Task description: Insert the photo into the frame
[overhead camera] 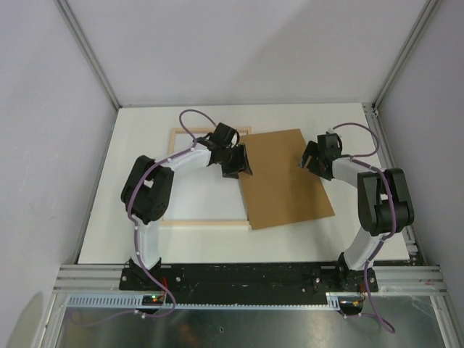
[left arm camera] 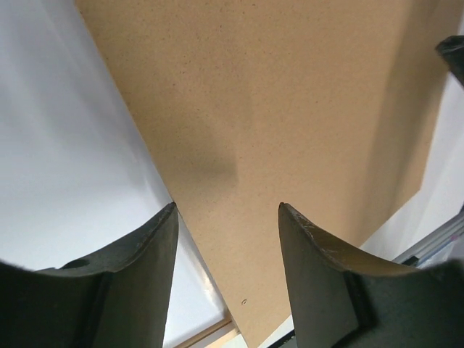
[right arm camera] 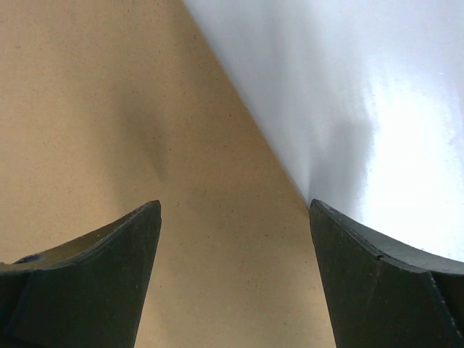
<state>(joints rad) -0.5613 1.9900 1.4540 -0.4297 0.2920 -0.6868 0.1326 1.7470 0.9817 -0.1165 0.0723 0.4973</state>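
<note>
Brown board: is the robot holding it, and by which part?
No, nothing is held. The brown board lies flat, and the left end effector and right end effector are open above its left and right edges, gripping nothing.

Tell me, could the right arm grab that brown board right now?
Probably yes: the right gripper hangs open just above the right edge of the brown board, with nothing between them.

Both arms are reaching inward: left gripper (overhead camera: 236, 165) is hanging, jaws parted, over the board's (overhead camera: 286, 187) left edge, right gripper (overhead camera: 309, 161) spreading wider over its right.
</note>
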